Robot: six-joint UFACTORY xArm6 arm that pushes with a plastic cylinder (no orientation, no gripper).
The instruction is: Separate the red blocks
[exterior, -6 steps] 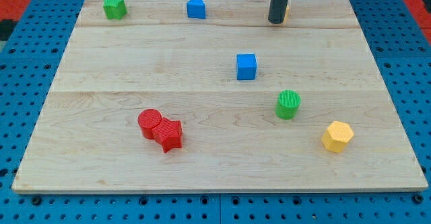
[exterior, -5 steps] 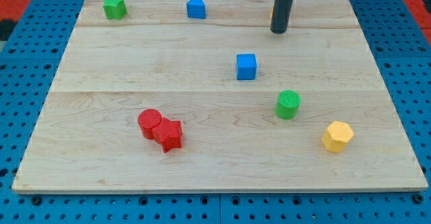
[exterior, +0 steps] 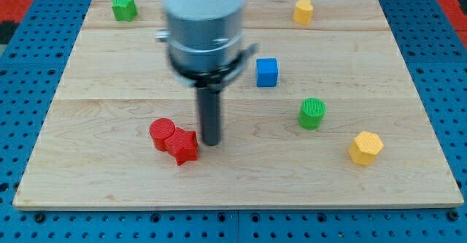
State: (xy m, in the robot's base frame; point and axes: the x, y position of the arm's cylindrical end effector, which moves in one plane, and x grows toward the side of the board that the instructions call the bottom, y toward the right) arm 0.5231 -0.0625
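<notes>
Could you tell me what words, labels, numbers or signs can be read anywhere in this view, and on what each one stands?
None: no readable text shows on the wooden board, on the red cylinder, the red star or the other coloured blocks, on the arm, or on my tip, which sits just right of the red star.

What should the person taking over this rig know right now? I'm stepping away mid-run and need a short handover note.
My tip is down on the board, just to the view's right of the red star block, close to it; contact cannot be confirmed.
The red cylinder and the red star block sit touching, in the lower left part of the wooden board.
Done: the tip is positioned next to the red pair.
Left: the separation itself; the two red blocks are not yet apart. A push on the star away from the cylinder looks like the likely next move.
</notes>
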